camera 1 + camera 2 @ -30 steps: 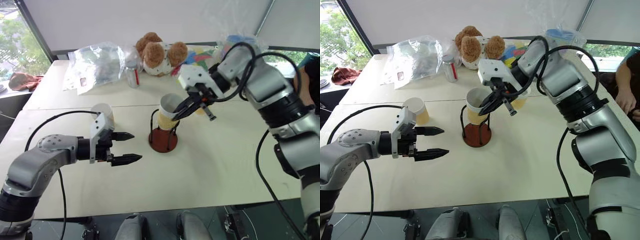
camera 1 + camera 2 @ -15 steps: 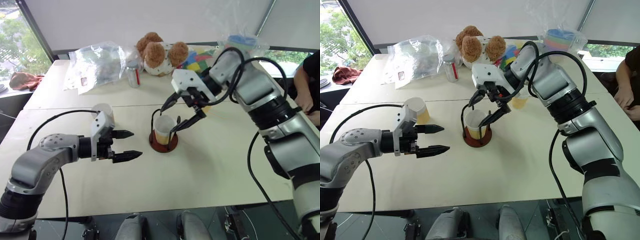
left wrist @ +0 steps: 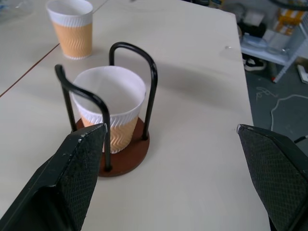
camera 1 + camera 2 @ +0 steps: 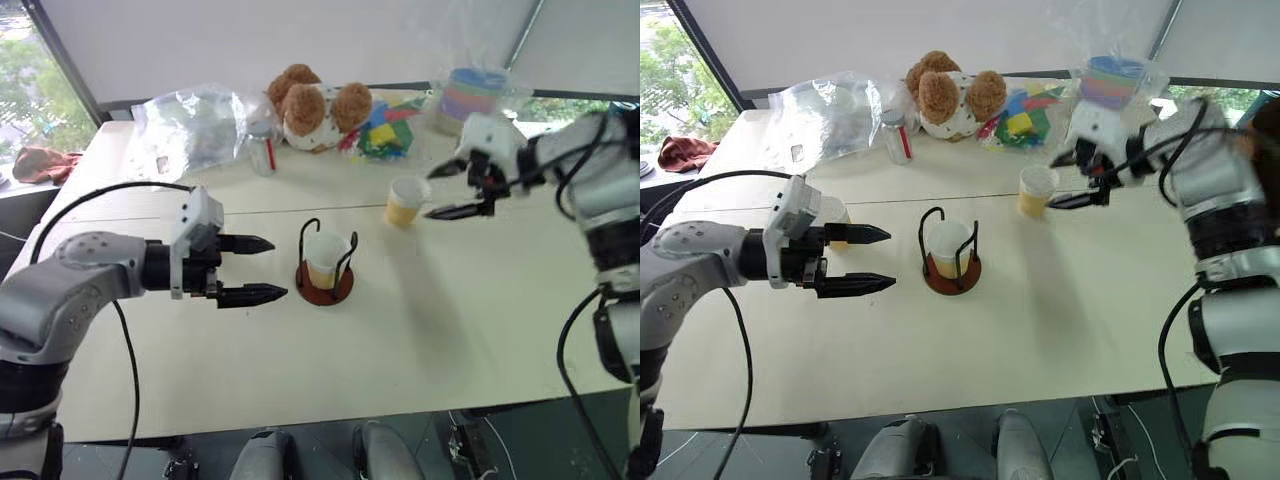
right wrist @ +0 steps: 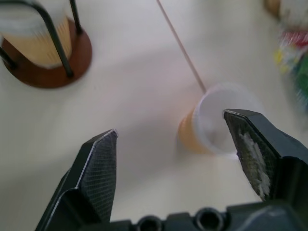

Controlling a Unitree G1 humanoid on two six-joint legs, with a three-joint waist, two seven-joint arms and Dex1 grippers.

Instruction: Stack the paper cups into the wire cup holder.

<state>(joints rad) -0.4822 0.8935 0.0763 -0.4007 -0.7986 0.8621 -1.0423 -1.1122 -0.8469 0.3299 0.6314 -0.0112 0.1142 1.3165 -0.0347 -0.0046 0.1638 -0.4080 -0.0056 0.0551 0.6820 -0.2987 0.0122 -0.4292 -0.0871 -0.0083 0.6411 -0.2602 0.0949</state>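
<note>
The holder (image 4: 325,281) stands near the middle of the table (image 4: 450,320), and one cup (image 4: 326,259) sits upright inside it, between the black wire loops, its white rim below their tops. A second cup (image 4: 405,201) stands upright on the bare tabletop to the far right of the holder, well apart from it and just short of the seam that runs across the table. The right gripper (image 4: 452,190) hovers just right of that cup, fingers spread wide with nothing between them; from the right wrist view one finger overlaps the cup's rim, though I can't tell whether it touches. The left gripper (image 4: 263,268) hangs to the left of the holder, its two black fingers wide apart and empty, tips pointing toward the holder and stopping short of its base. A third cup (image 4: 837,223) seems to sit behind the left gripper, mostly hidden by it. There is open tabletop all along the near edge and to the right of the holder, with plain room between the holder and the loose cup. The clutter keeps to the far edge: a clear plastic bag (image 4: 190,125), a small bottle (image 4: 263,152), a teddy bear (image 4: 310,102), some coloured blocks (image 4: 385,130) and a pastel cup stack (image 4: 470,95) in clear wrap.
</note>
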